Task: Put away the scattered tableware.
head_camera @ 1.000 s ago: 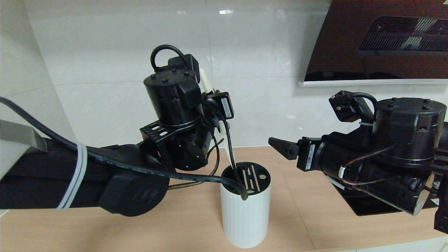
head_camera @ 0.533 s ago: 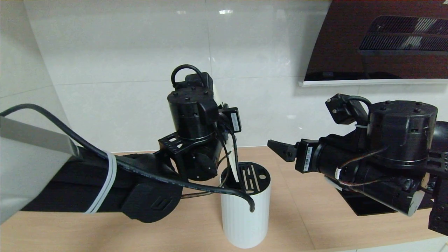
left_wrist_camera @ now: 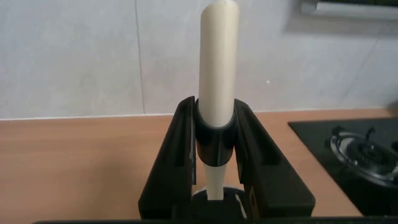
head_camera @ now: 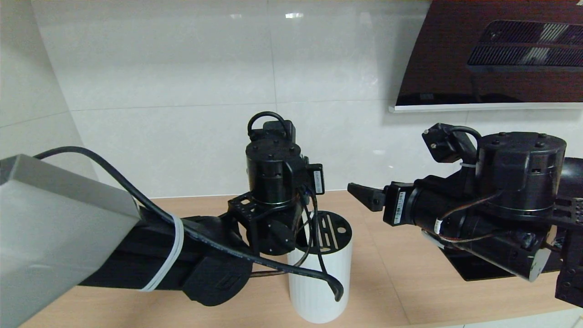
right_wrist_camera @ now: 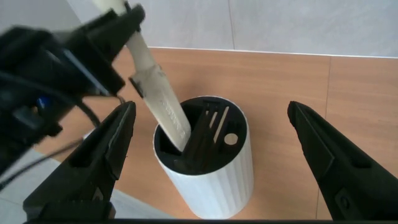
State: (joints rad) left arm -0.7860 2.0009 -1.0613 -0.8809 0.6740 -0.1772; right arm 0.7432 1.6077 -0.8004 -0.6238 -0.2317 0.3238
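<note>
Over the wooden countertop [head_camera: 401,273], near its middle: white holder [head_camera: 321,278], upright, with a black slotted insert on top.

Left gripper [left_wrist_camera: 214,143]: clamped on the cream handle of the knife [right_wrist_camera: 163,102]. Blade pointing down at a slant, tip already inside the open half of the insert, beside the slots.

Change over the last second: left wrist lowered and carried across toward the holder. Blade, earlier barely past the rim, now sunk deeper.

Right gripper [right_wrist_camera: 211,111]: fingers spread wide, holding nothing, hovering near the holder on the cooktop [head_camera: 473,271] side. Hardly shifted.

Judged stage: insertion under way, release not yet made.

Remaining, by estimate: further descent until the handle nears the insert, then opening of the left fingers.

Risk: slanted blade, so a possible scrape on the rim or a nudge to the holder.
</note>
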